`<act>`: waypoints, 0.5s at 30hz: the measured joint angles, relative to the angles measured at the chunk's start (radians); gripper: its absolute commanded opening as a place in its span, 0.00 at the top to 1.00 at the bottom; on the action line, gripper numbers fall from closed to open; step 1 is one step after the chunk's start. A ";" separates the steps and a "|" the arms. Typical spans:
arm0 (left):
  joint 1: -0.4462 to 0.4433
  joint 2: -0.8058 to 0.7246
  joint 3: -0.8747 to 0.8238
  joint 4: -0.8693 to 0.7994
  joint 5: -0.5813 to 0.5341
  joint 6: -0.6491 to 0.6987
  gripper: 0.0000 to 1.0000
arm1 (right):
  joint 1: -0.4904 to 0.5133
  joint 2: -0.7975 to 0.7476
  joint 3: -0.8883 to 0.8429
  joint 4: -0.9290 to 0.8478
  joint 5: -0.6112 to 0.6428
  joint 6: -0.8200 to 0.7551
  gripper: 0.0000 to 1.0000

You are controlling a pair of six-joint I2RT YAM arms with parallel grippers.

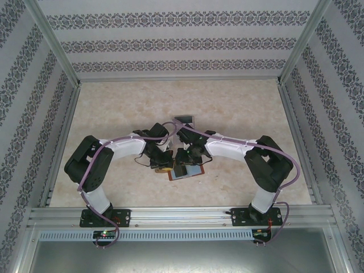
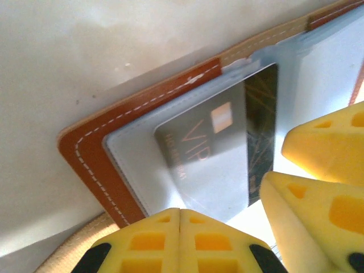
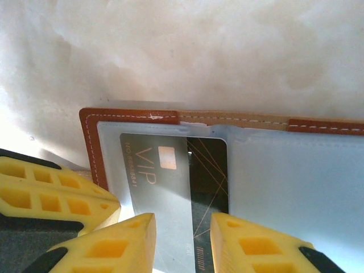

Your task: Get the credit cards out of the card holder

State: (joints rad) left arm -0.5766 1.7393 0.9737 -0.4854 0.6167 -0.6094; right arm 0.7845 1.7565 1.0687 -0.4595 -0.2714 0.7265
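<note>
From above, the left end effector (image 1: 161, 163) and right end effector (image 1: 184, 161) crowd together mid-way across the desk (image 1: 114, 114), hiding most of the open card holder (image 1: 193, 172). A small grey rectangle (image 1: 185, 120) beyond them is too small to identify. At the left wrist, the left fingers (image 2: 148, 242) are pressed together on nothing at the holder's edge. A credit card (image 2: 193, 165) marked VIP, part grey and part black, sits in a clear pocket. At the right wrist, the right fingers (image 3: 128, 244) stand partly apart over the card's cut-off end; contact is unclear.
</note>
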 measured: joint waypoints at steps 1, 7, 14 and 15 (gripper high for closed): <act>0.000 0.000 0.006 0.000 0.000 0.000 1.00 | -0.003 0.000 0.000 0.000 0.000 0.000 0.68; -0.017 0.000 0.022 -0.001 -0.003 0.000 1.00 | -0.009 0.000 0.000 -0.014 0.000 0.000 0.68; -0.026 0.022 0.039 -0.004 -0.011 0.000 1.00 | -0.017 0.003 0.000 -0.018 0.000 -0.005 0.68; -0.026 0.029 0.040 -0.004 -0.011 0.000 1.00 | -0.017 0.004 0.000 -0.018 0.000 -0.006 0.68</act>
State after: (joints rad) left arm -0.6025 1.7679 1.0134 -0.4892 0.6052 -0.6094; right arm 0.7677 1.7607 1.0683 -0.4778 -0.2710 0.7200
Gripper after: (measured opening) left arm 0.041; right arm 0.324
